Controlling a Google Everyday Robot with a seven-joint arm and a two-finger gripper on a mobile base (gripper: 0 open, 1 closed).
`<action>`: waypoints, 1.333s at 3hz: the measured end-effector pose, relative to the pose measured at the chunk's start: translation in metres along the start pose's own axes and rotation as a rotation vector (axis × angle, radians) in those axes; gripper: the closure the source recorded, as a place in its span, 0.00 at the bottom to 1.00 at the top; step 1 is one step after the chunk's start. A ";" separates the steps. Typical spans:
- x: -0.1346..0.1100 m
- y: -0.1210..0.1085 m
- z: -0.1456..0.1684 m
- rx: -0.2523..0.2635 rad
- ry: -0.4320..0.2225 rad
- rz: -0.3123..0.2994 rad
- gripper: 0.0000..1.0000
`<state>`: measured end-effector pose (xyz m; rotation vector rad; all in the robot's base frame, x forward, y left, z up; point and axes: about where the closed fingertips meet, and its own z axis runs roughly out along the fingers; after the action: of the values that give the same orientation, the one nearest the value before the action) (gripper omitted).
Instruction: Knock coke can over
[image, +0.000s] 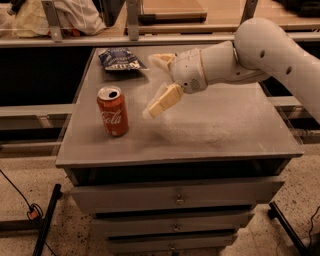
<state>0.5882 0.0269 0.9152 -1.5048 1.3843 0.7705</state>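
Observation:
The red coke can (112, 111) stands upright on the grey cabinet top (220, 125), near its front left. My gripper (157, 82) hangs over the middle of the top, just right of the can and a little above its height, without touching it. The gripper is open and empty. One cream finger (163, 100) points down-left toward the can and the other finger (161, 60) sits farther back. The white arm (265, 52) reaches in from the upper right.
A blue snack bag (120, 59) lies at the back left of the top. The cabinet has drawers (176, 198) below. A counter rail (150, 40) runs behind. A black stand leg (46, 220) and a cable lie on the floor at the left.

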 end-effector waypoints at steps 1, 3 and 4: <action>0.000 0.006 0.015 -0.051 -0.045 0.017 0.00; -0.014 0.039 0.050 -0.158 -0.127 0.034 0.00; -0.014 0.045 0.065 -0.180 -0.138 0.029 0.00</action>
<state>0.5503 0.0945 0.8938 -1.5401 1.2631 1.0201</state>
